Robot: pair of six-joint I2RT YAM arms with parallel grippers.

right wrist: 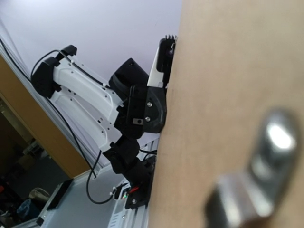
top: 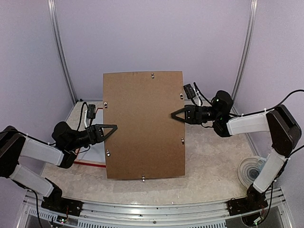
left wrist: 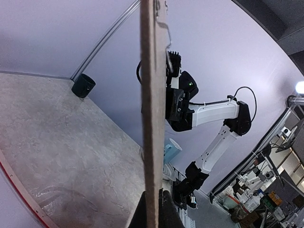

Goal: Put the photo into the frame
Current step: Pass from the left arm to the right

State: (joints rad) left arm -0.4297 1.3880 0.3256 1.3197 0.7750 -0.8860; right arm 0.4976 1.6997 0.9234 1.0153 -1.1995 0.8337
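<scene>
Top external: frame [top: 90,163] flat under panel [top: 142,123]

Checked hardboard panel [top: 142,123]: matt brown, smooth face, fibrous edge, w/ bright glossy metal tabs [top: 183,140]. Tabletop [top: 213,156] surf.: matt, marbled stone-look. Frame [top: 90,163] strip red, finish unclear; arm shells [top: 247,124] smooth white plastic.

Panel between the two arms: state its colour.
The panel is plain brown; clearest in the top external view.
</scene>
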